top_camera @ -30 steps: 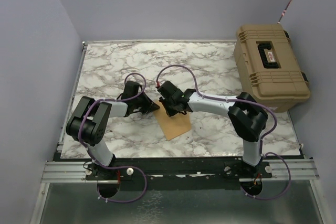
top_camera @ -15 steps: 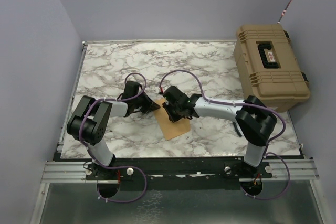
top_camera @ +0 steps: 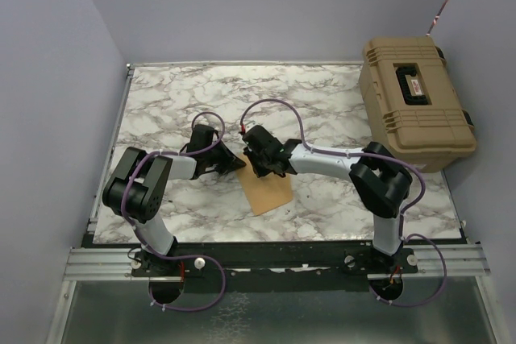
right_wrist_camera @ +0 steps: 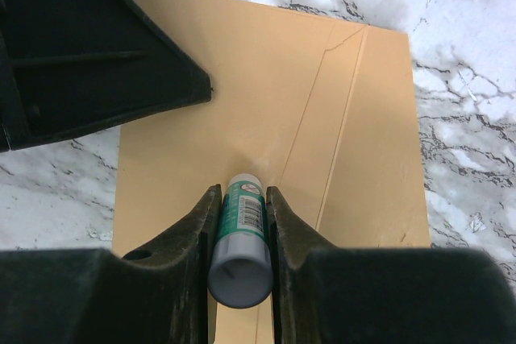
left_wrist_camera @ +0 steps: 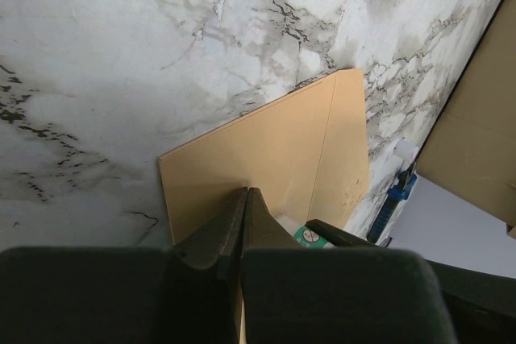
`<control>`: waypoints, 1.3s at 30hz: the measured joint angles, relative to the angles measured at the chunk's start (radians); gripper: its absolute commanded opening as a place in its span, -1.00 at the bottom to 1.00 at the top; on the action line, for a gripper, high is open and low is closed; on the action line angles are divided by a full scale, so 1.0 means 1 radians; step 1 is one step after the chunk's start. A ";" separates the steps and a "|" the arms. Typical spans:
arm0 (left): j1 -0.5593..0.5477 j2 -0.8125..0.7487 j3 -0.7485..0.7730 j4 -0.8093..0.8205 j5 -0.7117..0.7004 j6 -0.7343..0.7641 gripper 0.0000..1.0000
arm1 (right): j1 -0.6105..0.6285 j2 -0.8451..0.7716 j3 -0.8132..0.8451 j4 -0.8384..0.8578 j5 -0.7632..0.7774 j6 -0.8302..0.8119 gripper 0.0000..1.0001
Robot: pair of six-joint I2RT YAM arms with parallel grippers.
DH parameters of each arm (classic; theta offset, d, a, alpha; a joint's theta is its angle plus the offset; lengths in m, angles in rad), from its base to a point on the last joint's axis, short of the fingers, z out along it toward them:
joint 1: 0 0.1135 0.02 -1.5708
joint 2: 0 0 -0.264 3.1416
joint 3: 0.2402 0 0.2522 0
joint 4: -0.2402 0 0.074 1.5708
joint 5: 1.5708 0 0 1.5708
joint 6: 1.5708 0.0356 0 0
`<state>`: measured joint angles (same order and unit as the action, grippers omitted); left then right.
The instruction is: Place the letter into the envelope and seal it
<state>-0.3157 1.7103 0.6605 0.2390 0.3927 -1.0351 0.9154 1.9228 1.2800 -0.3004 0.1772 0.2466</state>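
The orange-brown envelope (top_camera: pixel 270 192) lies flat on the marble table, between the two grippers. It also shows in the left wrist view (left_wrist_camera: pixel 266 147) and the right wrist view (right_wrist_camera: pixel 282 86). My left gripper (top_camera: pixel 239 163) (left_wrist_camera: pixel 246 196) is shut, with its tips pressed on the envelope's left part. My right gripper (top_camera: pixel 262 167) (right_wrist_camera: pixel 241 192) is shut on a green and white glue stick (right_wrist_camera: pixel 242 235), whose tip touches the envelope. The glue stick also shows in the left wrist view (left_wrist_camera: pixel 310 236). The letter is out of view.
A tan hard case (top_camera: pixel 415 102) stands at the table's back right. The left gripper's black body (right_wrist_camera: pixel 81 54) lies close to the right gripper, over the envelope's corner. Purple walls enclose the table on the left, back and right.
My right gripper, holding the glue stick, slid a little toward the near right over the envelope, then came back. The left gripper and the envelope have not moved.
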 measured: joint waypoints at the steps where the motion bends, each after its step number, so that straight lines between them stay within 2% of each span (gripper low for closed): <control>1: 0.000 0.000 0.000 0.000 0.000 0.000 -1.00 | 0.000 0.001 0.001 0.002 0.001 0.000 -0.99; 8: 0.000 0.000 0.000 0.000 0.000 0.000 -1.00 | -0.001 0.001 0.000 0.001 -0.022 0.000 -0.99; 22: 0.000 0.000 0.000 0.000 0.000 0.000 -1.00 | -0.011 -0.094 -0.111 -0.029 -0.182 -0.013 -0.99; 39: 0.000 0.000 0.003 -0.001 -0.001 0.004 -1.00 | -0.020 -0.015 0.011 -0.042 -0.059 -0.011 -0.99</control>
<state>-0.3157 1.7107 0.6632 0.2382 0.3920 -1.0309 0.8955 1.9076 1.2911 -0.3420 0.1181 0.2356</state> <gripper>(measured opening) 0.002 0.246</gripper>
